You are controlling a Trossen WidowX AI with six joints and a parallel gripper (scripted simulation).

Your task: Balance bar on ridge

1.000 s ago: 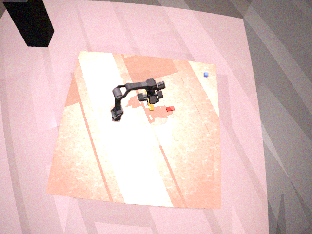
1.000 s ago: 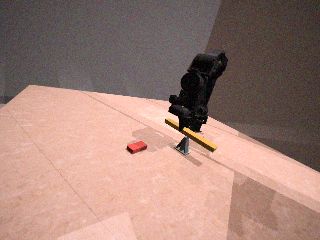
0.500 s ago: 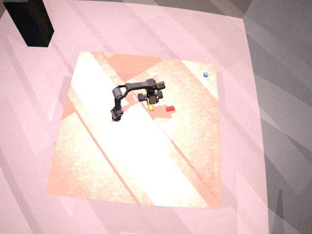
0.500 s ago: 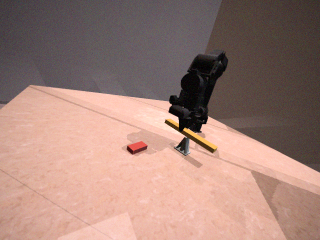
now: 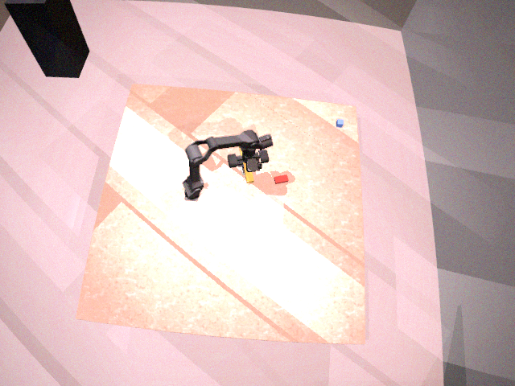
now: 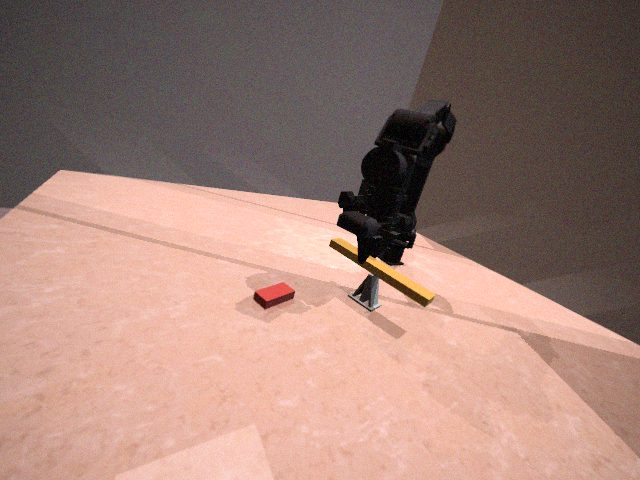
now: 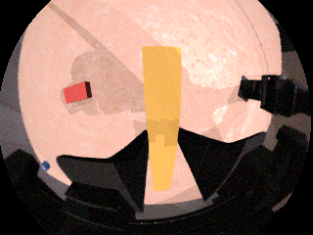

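The long yellow bar (image 5: 249,178) (image 6: 405,285) (image 7: 162,88) is held off the table. My gripper (image 6: 378,260) (image 7: 162,132) points down and is shut on the bar near its middle, one finger on each side. The small grey ridge (image 6: 373,294) stands on the table right under the bar in the exterior view. The bar hides the ridge's top edge, and I cannot tell whether the two touch. The ridge is hidden behind the bar in the wrist view. Both ends of the bar are above the table.
A red block (image 5: 281,178) (image 6: 275,295) (image 7: 76,92) lies on the table (image 5: 166,269) (image 6: 180,361) to one side of the ridge. A small blue cube (image 5: 339,122) (image 7: 45,165) is near a far table corner. The arm's base (image 5: 192,190) stands on the other side of the bar.
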